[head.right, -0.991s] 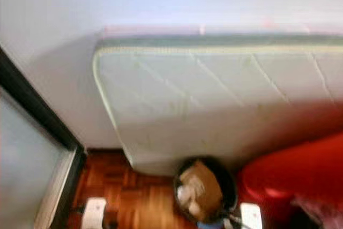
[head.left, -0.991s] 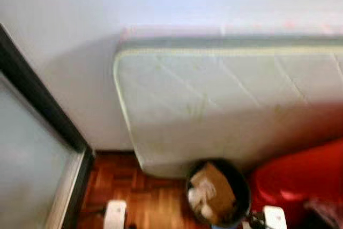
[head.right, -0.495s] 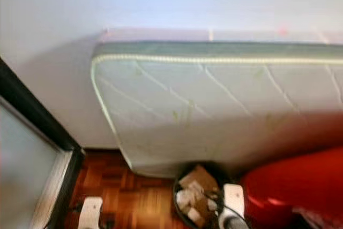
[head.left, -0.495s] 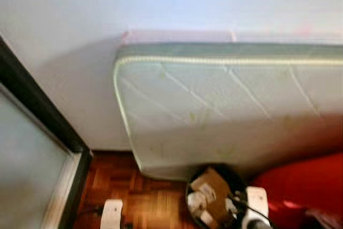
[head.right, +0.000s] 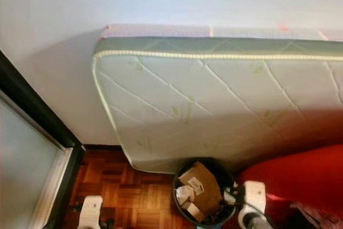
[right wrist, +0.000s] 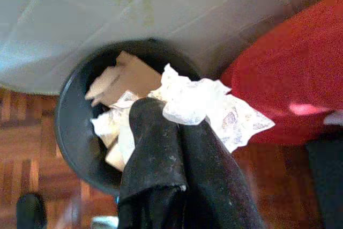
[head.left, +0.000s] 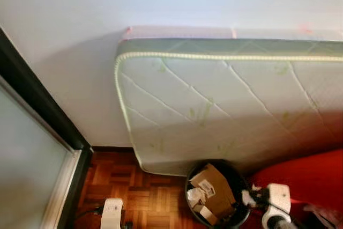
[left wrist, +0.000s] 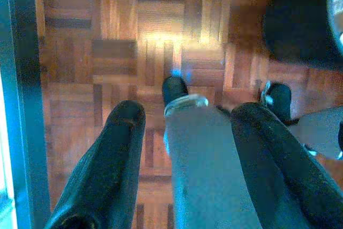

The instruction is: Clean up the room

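Observation:
A round black trash bin (head.left: 217,194) stands on the parquet floor at the foot of a leaning mattress, holding a piece of cardboard (head.left: 211,186) and paper scraps. In the right wrist view my right gripper (right wrist: 174,124) is shut on a crumpled white paper (right wrist: 201,103), held just above the rim of the bin (right wrist: 80,132) on the side toward a red seat. The right arm (head.left: 276,202) is beside the bin in the eye views. My left gripper (left wrist: 185,116) hangs open over bare parquet, nothing between its fingers.
A white quilted mattress (head.left: 230,105) leans against the pale wall behind the bin. A red seat (head.left: 308,178) sits right of the bin. A dark-framed glass door (head.left: 32,154) runs along the left. My feet (left wrist: 174,87) show on the parquet (head.left: 134,191).
The right arm has barely moved by the bin's right rim, still gripping the paper. The picture has sharpened and shifted slightly with the camera.

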Controlling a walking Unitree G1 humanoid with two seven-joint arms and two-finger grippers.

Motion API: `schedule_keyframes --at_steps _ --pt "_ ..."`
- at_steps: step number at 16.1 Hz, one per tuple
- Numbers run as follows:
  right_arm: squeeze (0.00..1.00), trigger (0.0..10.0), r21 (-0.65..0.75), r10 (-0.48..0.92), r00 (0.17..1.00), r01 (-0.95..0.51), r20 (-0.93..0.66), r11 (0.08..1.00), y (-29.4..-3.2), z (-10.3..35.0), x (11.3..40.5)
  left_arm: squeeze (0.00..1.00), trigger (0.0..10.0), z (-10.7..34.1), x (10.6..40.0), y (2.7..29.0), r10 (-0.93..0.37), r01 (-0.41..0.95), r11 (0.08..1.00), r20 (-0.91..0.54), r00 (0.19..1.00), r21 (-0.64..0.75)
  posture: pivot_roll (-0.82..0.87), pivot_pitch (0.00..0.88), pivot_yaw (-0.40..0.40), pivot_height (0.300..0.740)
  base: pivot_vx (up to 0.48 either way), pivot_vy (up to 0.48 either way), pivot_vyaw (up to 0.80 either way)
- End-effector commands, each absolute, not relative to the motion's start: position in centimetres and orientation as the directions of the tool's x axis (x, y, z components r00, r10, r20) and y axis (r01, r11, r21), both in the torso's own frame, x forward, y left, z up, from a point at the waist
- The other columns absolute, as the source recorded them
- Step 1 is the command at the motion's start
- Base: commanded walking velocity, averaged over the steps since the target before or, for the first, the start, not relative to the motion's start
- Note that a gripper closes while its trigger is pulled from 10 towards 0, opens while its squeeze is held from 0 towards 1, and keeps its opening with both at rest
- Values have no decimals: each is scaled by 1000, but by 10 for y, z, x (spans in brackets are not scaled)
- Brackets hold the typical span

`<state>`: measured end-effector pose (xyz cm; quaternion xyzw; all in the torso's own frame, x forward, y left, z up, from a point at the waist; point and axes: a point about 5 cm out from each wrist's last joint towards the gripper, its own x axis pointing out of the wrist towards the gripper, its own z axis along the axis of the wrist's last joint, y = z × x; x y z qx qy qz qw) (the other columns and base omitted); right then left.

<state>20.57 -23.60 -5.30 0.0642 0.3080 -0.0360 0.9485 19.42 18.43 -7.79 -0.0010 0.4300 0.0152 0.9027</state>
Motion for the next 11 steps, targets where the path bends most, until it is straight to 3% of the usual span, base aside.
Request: schedule_keyframes --at_steps 1,5,11 --pt "0 10000 117 -20 824 104 -566 988 -234 -50 210 0 10000 -77 194 188 46 -52 999 -765 643 17 -68 183 -38 740 0 0 0" --pt "0 10000 165 106 855 -25 -508 986 -185 -42 238 0 10000 -58 224 188 49 -63 998 -661 749 3 -64 195 -40 740 0 0 0" --pt "0 10000 153 90 888 -22 -452 988 -155 -31 255 0 10000 -26 262 175 18 -35 999 -472 881 -28 -70 214 -39 740 0 0 0"
